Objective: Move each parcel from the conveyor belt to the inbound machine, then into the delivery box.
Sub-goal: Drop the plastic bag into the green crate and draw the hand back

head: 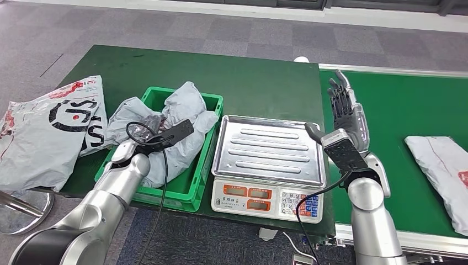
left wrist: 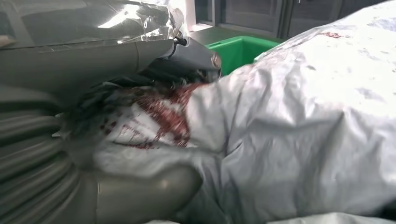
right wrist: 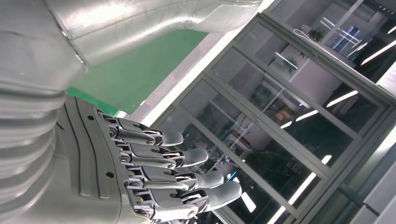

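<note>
A green crate (head: 212, 102) on the dark green table holds crumpled grey parcels (head: 185, 105). My left hand (head: 148, 128) reaches into the crate. In the left wrist view, a grey parcel with red print (left wrist: 299, 121) lies between its thumb (left wrist: 144, 191) and its fingers (left wrist: 198, 53). A weighing scale (head: 269, 149) with a bare steel tray stands to the right of the crate. My right hand (head: 346, 107) is raised beside the scale's right edge, fingers straight and apart (right wrist: 187, 172), holding nothing. Another grey parcel (head: 441, 165) lies on the green conveyor belt (head: 397, 110) at the far right.
A large white bag with black and red print (head: 49, 130) lies over the table's left edge. Black cables run from both wrists, one hanging in front of the scale's keypad (head: 302, 203). Grey carpet floor surrounds the table.
</note>
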Action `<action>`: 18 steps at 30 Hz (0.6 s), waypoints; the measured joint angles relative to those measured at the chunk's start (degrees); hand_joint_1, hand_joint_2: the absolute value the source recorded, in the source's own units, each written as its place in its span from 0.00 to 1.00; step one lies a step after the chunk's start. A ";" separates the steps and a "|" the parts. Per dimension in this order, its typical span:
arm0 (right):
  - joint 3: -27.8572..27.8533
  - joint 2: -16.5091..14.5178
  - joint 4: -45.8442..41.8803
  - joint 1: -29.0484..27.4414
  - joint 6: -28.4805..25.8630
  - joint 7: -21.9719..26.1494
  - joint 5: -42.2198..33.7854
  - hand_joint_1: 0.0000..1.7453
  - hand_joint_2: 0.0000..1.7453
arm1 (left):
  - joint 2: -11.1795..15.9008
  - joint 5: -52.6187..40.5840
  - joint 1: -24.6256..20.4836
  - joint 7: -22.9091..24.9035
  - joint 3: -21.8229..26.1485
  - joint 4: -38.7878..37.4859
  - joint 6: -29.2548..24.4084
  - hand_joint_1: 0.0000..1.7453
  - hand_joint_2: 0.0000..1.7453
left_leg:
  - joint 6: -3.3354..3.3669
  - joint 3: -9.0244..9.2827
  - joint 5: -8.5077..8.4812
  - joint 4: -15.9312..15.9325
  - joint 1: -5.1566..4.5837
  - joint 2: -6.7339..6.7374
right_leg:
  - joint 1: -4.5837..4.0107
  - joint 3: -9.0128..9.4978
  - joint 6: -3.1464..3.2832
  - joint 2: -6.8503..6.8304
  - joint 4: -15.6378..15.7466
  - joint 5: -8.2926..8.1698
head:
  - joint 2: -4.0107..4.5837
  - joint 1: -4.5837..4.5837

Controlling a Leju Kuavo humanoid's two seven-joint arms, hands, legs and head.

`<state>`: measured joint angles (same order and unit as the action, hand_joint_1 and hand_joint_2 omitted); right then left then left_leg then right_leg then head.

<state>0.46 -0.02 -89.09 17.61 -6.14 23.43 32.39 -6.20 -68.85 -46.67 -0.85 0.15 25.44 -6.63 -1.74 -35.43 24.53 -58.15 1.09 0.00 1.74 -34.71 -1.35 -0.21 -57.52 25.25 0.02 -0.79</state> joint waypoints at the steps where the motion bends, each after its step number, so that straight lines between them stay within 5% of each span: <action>1: 0.00 0.00 0.00 0.00 -0.01 0.01 0.00 0.00 1.00 | -0.07 0.10 0.02 -0.11 0.00 0.00 -0.57 0.00 1.00 | 0.00 0.00 0.00 0.00 0.00 0.00 | 0.00 0.00 0.00 0.00 0.00 0.00 | 0.00 0.00; 12: 0.00 -0.01 0.00 -0.15 -0.07 0.07 -0.99 0.00 1.00 | -1.19 8.83 1.36 -9.14 0.69 4.00 -12.02 0.00 1.00 | 0.00 -0.01 0.01 0.00 0.00 0.00 | 0.00 -0.01 0.00 0.02 0.00 0.00 | 0.00 0.00; 18: 0.00 -0.04 0.01 -0.10 -0.33 0.13 -1.02 0.00 1.00 | -2.20 17.80 3.85 -14.63 1.32 10.40 -13.02 0.00 1.00 | -0.01 -0.02 0.01 0.00 0.00 0.00 | 0.00 -0.01 0.00 0.02 0.00 0.00 | 0.00 0.00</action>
<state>0.46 -0.07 -89.08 17.50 -6.47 23.56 31.38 -8.40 -51.05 -42.82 -15.49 1.48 35.84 -19.65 -1.75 -35.45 24.54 -58.14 1.10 0.00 1.74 -34.72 -1.35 -0.19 -57.52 25.26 0.02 -0.79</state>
